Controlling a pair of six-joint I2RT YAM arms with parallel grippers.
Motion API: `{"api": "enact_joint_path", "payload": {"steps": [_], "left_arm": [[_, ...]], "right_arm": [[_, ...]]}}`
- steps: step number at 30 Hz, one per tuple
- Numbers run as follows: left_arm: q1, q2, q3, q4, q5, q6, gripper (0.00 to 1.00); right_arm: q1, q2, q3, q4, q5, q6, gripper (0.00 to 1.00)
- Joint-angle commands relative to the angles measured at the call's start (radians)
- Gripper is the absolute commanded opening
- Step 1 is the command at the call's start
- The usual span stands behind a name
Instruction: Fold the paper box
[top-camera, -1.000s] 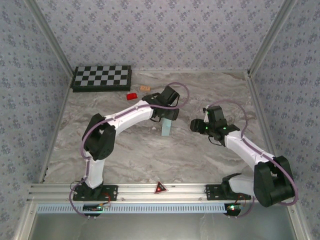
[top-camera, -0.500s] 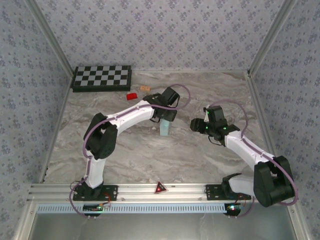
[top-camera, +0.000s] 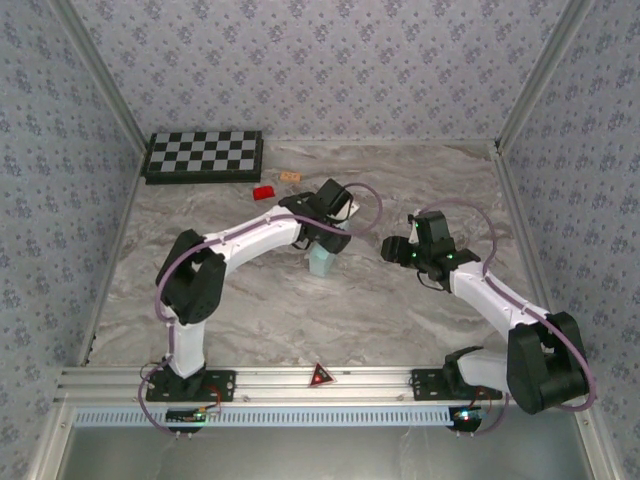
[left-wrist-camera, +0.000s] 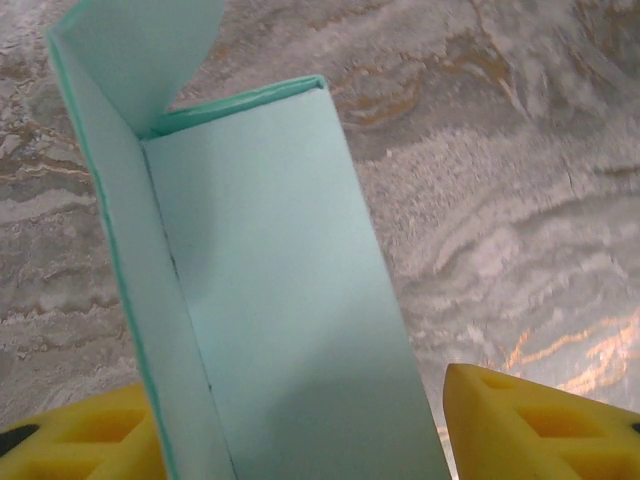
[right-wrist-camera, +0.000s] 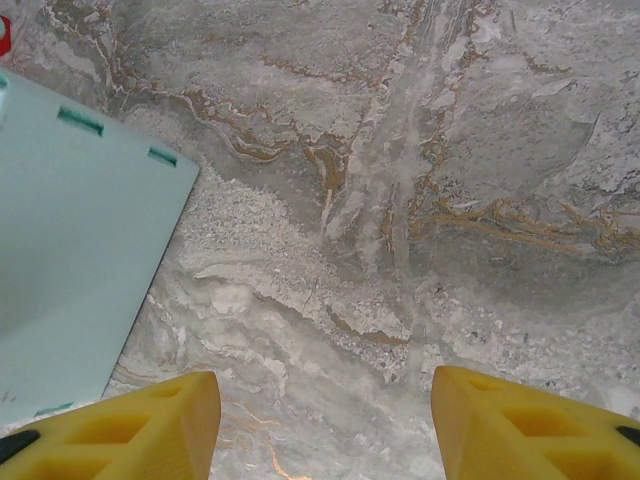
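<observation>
The paper box (top-camera: 320, 263) is a pale aqua card tube standing upright at mid-table, under the left arm's wrist. In the left wrist view the paper box (left-wrist-camera: 270, 300) fills the space between the yellow fingers, with a rounded flap raised at its far end. My left gripper (left-wrist-camera: 295, 425) is closing on it, still part open, one finger beyond each side wall. My right gripper (top-camera: 392, 250) hovers to the right of the box, apart from it. In the right wrist view that gripper (right-wrist-camera: 325, 430) is open over bare marble, and the box's side (right-wrist-camera: 80, 260) shows at the left.
A checkerboard (top-camera: 204, 155) lies at the back left. A small red block (top-camera: 263, 192) and a tan piece (top-camera: 290, 177) sit just in front of it. Patterned walls enclose the marble table (top-camera: 300, 320) on three sides. A rail with a red triangle (top-camera: 320, 376) runs along the near edge.
The left gripper's jaws have narrowed around the box, and wrist and box have shifted slightly left and nearer. The right arm has stayed put.
</observation>
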Motion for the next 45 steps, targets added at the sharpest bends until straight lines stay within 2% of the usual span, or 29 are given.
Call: {"api": "enact_joint_path", "payload": {"steps": [1, 6, 10, 15, 22, 33, 40, 45], "left_arm": [[0.030, -0.052, -0.025, 0.006, 0.112, 0.154, 0.60], [0.055, -0.100, -0.089, 0.046, 0.257, 0.333, 0.60], [0.093, -0.089, -0.058, -0.022, 0.361, 0.442, 0.59], [0.108, -0.106, -0.080, -0.049, 0.428, 0.642, 0.60], [0.131, -0.074, -0.038, -0.101, 0.524, 0.786, 0.60], [0.139, -0.010, 0.031, -0.193, 0.607, 0.973, 0.59], [0.140, 0.049, 0.091, -0.235, 0.570, 1.016, 0.59], [0.140, 0.058, 0.098, -0.209, 0.508, 0.993, 0.59]], "right_arm": [[-0.006, -0.003, -0.011, -0.006, 0.002, 0.009, 0.59], [-0.008, -0.008, -0.016, -0.009, 0.006, 0.009, 0.59], [-0.009, -0.016, -0.021, -0.010, 0.007, 0.009, 0.59], [-0.013, -0.028, -0.027, -0.017, 0.008, 0.006, 0.60], [-0.022, -0.048, -0.036, -0.029, 0.009, 0.005, 0.59], [-0.038, -0.107, -0.067, -0.050, 0.014, 0.014, 0.60], [-0.049, -0.136, -0.085, -0.057, 0.015, 0.021, 0.60], [-0.051, -0.141, -0.089, -0.050, 0.015, 0.024, 0.60]]}}
